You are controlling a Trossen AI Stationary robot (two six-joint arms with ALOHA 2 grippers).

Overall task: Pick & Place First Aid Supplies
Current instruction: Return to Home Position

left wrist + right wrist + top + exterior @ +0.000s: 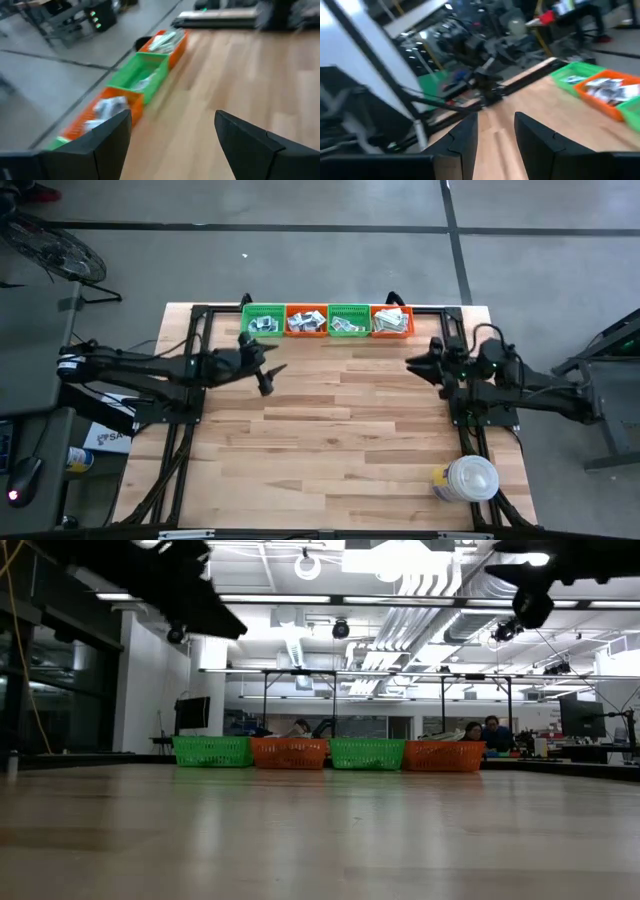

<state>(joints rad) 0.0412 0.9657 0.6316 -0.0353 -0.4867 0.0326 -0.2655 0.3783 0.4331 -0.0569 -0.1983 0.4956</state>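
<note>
Sorting run looks finished as both arms hang empty above the counter (pixel 330 440).

Left end effector (pixel 172 116) is spread wide and right end effector (pixel 496 117) parted narrowly. Neither holds anything, and each is raised well short of the row of baskets (pixel 325 754) at the counter's far edge, seemingly parked, since no packet shows loose on the wood. First aid supplies (pixel 306 323) fill the baskets: small flat white-grey squares with dark marks, with pale-green strips (pixel 392 320) in the right-hand orange one.

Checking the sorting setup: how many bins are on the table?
4, in one row along the table's far edge, from the left arm's side: first green bin, first orange bin, second green bin, second orange bin. None seems hidden.
</note>
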